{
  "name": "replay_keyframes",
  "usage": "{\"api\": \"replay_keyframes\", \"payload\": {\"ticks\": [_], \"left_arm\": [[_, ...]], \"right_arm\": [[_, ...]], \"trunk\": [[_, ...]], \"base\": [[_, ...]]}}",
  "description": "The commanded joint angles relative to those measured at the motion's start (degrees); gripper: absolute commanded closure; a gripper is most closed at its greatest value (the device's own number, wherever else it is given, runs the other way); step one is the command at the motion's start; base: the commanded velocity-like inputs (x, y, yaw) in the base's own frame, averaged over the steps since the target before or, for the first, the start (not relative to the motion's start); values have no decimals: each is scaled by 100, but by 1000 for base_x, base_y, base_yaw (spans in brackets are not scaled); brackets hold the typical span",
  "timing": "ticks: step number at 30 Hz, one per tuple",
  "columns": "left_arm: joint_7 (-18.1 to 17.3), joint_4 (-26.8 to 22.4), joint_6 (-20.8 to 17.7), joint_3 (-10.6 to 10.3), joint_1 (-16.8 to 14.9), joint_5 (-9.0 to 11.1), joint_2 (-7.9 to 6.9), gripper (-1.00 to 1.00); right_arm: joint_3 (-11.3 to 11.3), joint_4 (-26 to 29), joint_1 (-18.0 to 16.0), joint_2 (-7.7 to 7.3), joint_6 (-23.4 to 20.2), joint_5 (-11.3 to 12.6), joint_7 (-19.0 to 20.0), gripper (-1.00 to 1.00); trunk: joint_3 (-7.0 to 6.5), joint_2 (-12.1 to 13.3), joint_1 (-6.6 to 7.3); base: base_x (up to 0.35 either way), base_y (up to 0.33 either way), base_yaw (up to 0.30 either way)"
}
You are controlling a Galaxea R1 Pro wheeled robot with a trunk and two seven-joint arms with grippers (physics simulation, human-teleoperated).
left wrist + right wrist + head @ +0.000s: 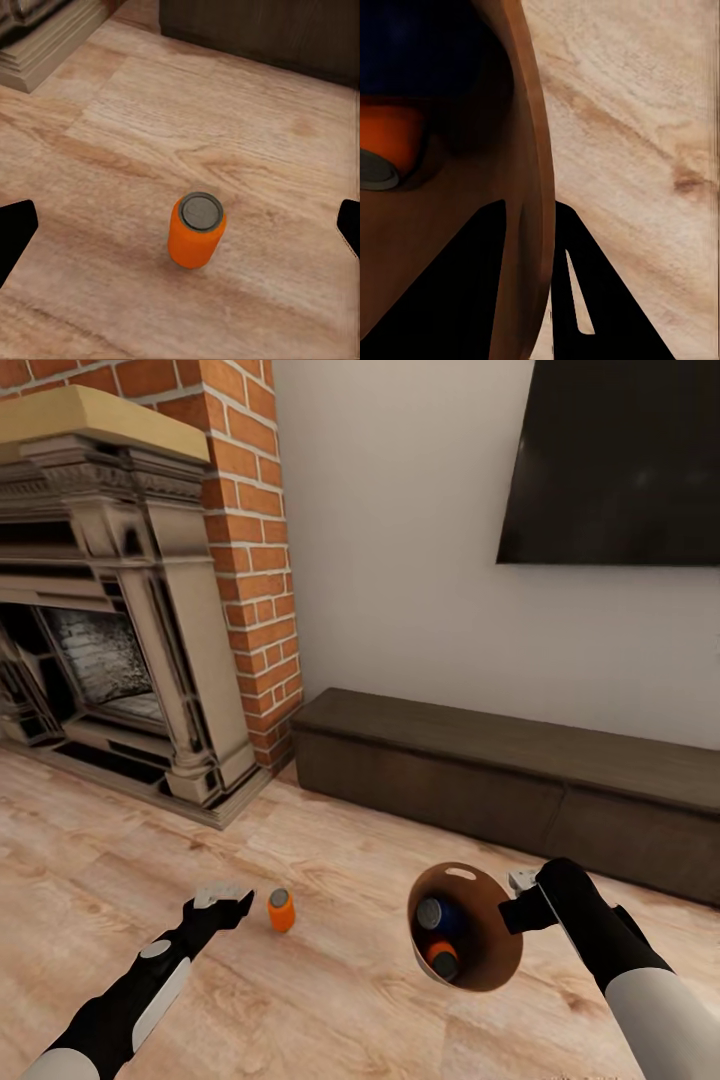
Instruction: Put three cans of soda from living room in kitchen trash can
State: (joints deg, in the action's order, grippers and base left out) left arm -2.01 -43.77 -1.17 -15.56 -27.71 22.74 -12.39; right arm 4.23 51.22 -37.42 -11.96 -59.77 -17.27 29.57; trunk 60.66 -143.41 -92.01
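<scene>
On floor: orange can [196, 229] | L jaws wide | R jaws pinch bin rim [536, 187], 2 cans half-hidden inside

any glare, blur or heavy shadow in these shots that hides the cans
Head view: even, soft light, the orange can on the floor is crisp, and two cans show inside the tilted bin. Left wrist view: sharp, the can casts only a faint shadow. Right wrist view: the bin's wall is close and dim, an orange can soft-edged, the right gripper nearly black.

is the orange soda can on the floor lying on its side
No, the orange soda can stands upright on the wood floor, its silver top facing up between the open left gripper fingers.
</scene>
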Motion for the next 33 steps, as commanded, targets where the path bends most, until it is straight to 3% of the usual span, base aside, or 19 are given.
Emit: {"api": "replay_keyframes", "payload": {"ticks": [1,11,19,33], "left_arm": [[-6,0,-1,0,0,-1,0,-100],[-34,0,9,0,0,-7,0,-100],[-45,0,22,0,-1,-7,0,-100],[-71,0,29,-9,-1,-12,0,-100]], "right_arm": [[-1,2,-2,1,-23,118,15,100],[-1,2,-2,-3,-23,118,14,100],[-1,2,-2,0,-23,118,15,100],[-1,2,-2,1,-23,117,16,100]], "trunk": [[-3,0,0],[-29,0,0],[-32,0,0],[-34,0,0]], "base": [[54,50,-223],[9,10,-228],[9,4,-85],[238,158,-20]]}}
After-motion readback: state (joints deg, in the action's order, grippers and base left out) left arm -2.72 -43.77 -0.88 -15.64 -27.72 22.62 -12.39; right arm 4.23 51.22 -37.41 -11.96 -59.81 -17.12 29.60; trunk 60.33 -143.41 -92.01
